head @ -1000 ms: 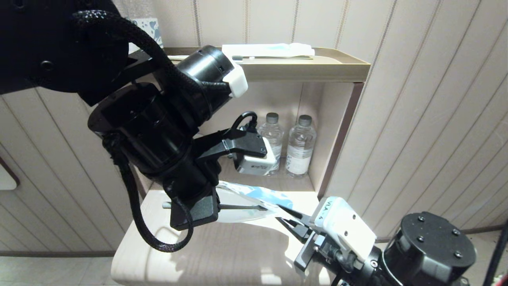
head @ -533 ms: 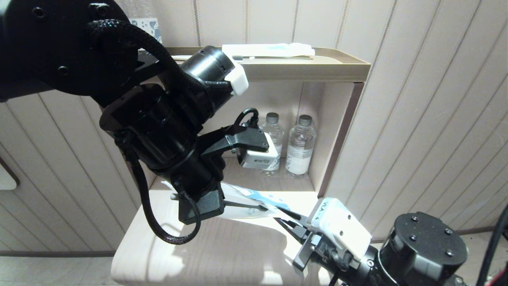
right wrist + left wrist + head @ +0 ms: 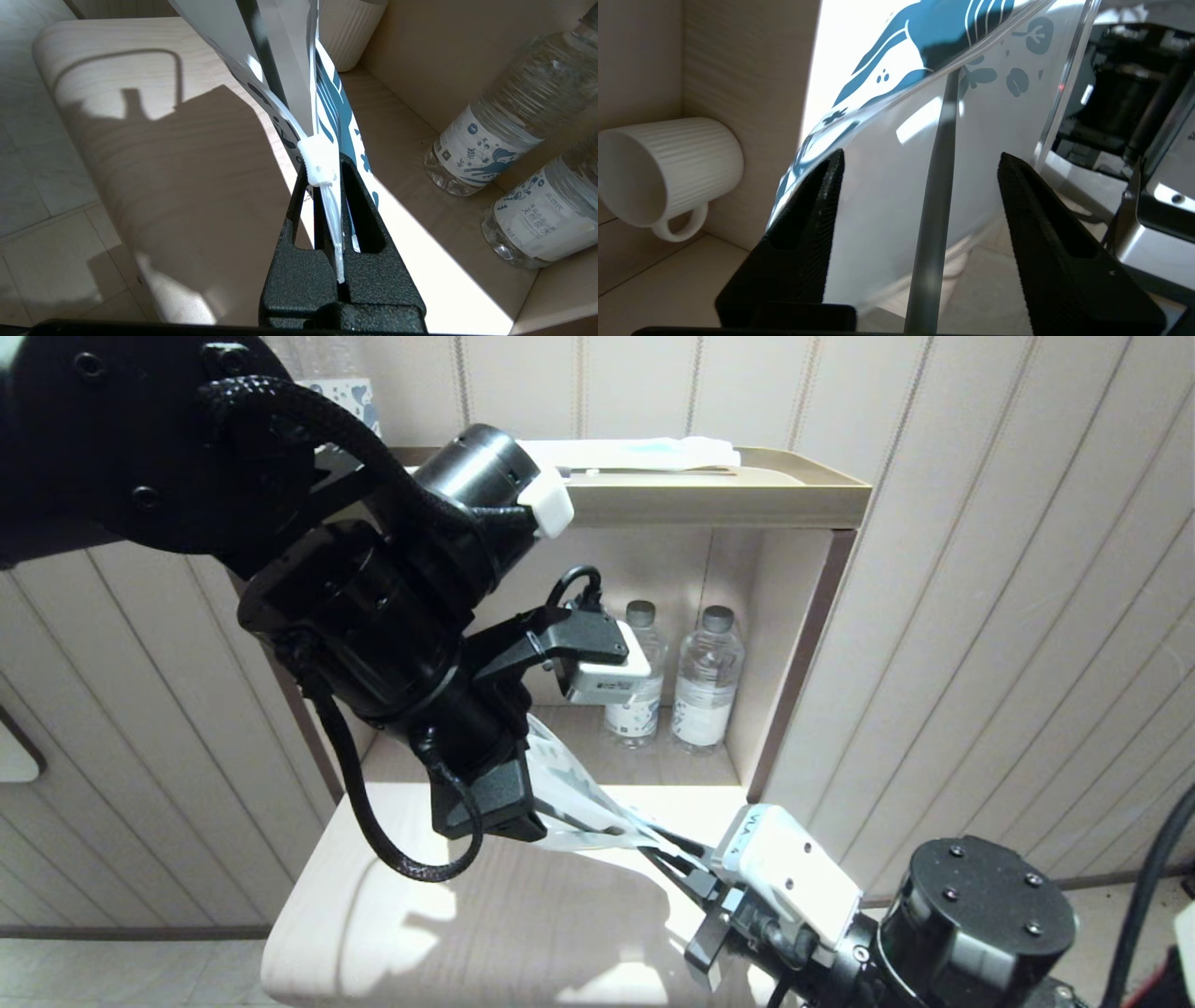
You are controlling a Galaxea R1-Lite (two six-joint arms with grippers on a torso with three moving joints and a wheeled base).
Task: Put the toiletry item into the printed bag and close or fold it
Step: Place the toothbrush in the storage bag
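Your toothbrush (image 3: 936, 196) sits inside the printed bag (image 3: 887, 177), showing as a straight shaft through the translucent wall. The bag hangs in the air above the pale wooden table (image 3: 504, 933), stretched between both grippers, just in front of the open shelf compartment. Your right gripper (image 3: 322, 186) has its fingers pinched tight on the bag's strip-seal edge, right at the white slider, at the near right end. Your left gripper (image 3: 920, 186) is spread wide, with the bag and the brush shaft lying between its fingers; neither finger presses on them.

To the far right, two water bottles (image 3: 674, 677) stand in the compartment, near the bag. A white ribbed mug (image 3: 663, 168) stands upright against the compartment's wall, beside the left gripper. The near half of the table, toward its rounded edge, lies open under the bag.
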